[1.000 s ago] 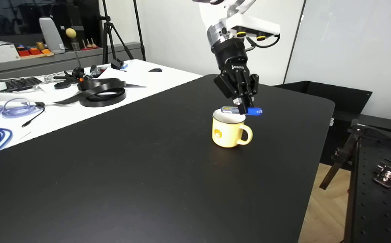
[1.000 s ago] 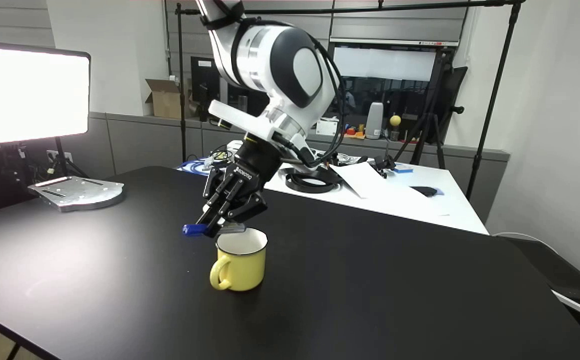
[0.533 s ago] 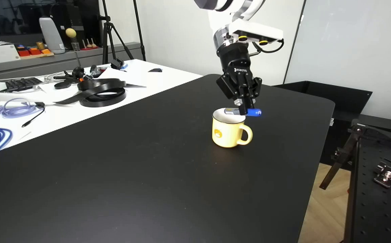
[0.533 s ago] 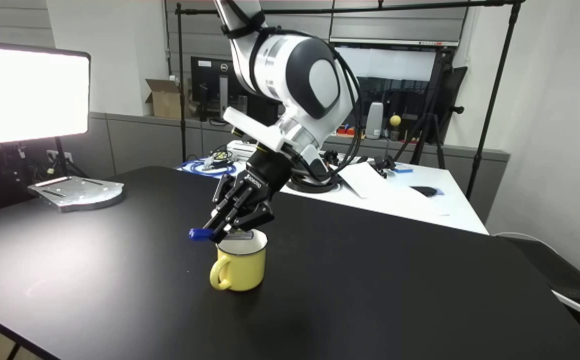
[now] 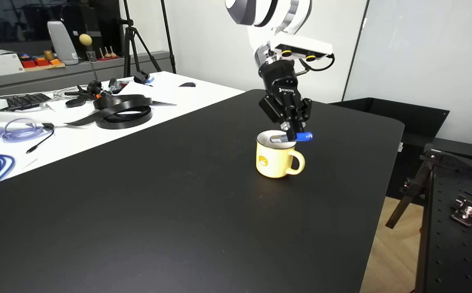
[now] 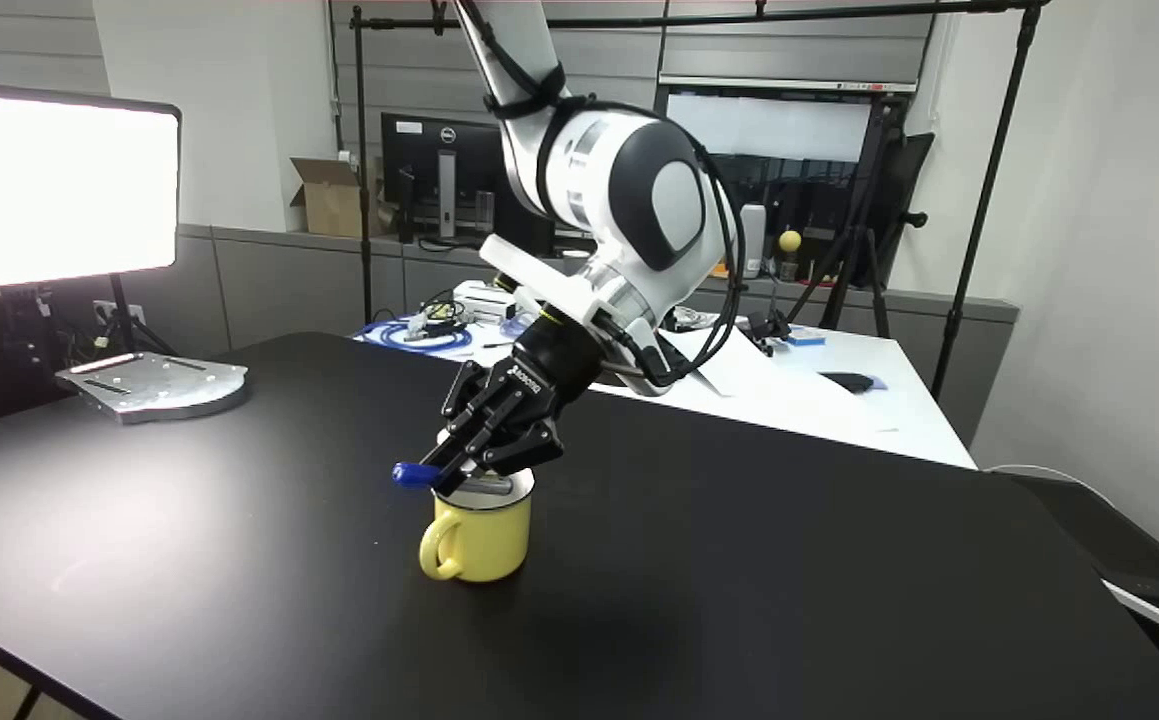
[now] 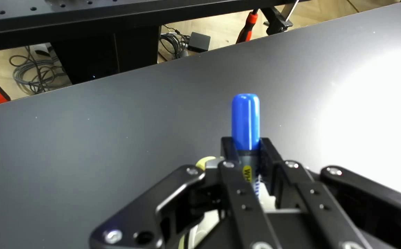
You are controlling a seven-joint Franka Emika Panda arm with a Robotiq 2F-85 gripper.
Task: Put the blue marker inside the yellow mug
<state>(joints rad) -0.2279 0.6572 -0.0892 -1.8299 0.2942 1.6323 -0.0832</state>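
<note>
Moves lower over the yellow mug [image 6: 487, 542], pinching the blue marker [image 7: 245, 136] between both fingers [image 7: 271, 154]; seemingly picked up and carried across, not yet released inside.

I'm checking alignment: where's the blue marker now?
In both exterior views, the gripper holds the blue marker with its barrel at the mouth of the yellow mug and its cap jutting out on the handle side.
</note>
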